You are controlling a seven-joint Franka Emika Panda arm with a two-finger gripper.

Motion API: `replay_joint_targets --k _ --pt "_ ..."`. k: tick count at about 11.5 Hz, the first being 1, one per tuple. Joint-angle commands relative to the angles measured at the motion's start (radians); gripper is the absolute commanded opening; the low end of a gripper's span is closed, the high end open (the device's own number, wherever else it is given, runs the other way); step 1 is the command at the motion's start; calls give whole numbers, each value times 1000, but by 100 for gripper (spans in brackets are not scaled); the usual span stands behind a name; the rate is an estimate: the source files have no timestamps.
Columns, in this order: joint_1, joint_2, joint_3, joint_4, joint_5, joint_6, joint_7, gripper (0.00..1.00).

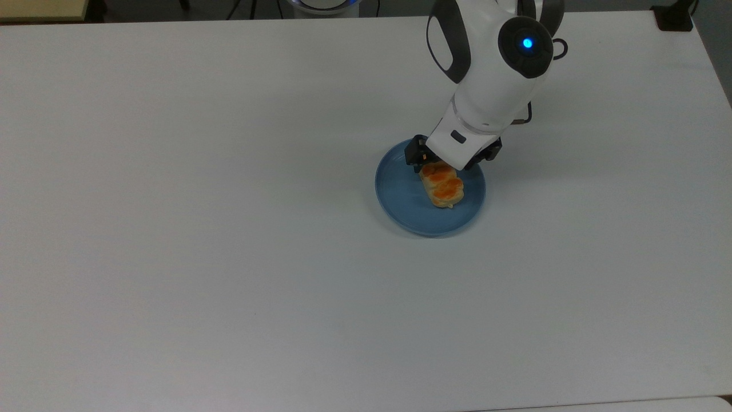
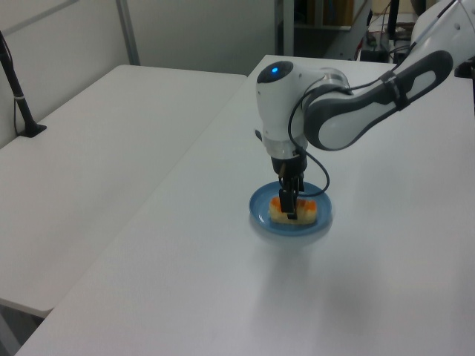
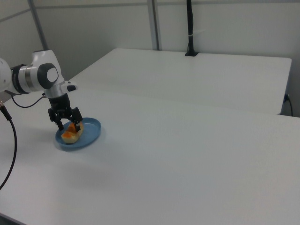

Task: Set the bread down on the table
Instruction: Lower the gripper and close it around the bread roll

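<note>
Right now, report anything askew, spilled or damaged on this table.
Nothing stands out. The bread lies whole on the blue plate, which sits flat on the table. The pincer is open, its fingers straddling one end of the bread. No crumbs or spills show.

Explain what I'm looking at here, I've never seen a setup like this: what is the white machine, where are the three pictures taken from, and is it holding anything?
The white machine is a single robot arm; the black two-fingered part at its tip is the end effector. One picture looks down from above; the other two look across from opposite sides. On the white table sits a round blue plate, and on it lies the bread, a small tan bun with orange patches. In the right view the fingers straddle one end of the bun, open, one on each side. The bread lies on the plate, not lifted. A second white table stands alongside.
</note>
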Motion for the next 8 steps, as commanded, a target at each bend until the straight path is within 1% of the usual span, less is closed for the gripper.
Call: replay_joint_targets --k 1,3,4,5,6,8 --pt "24 -5 -17 -53 -24 60 58 86" --pt "20 -8 -17 -58 -42 62 41 59" --pt "15 -16 -17 -58 -42 51 16 49" --pt "14 -31 -17 -57 -42 39 8 45" --pt "8 -60 -17 -57 -42 7 5 45" --pt "-5 -153 -16 -52 -34 -84 3 45"
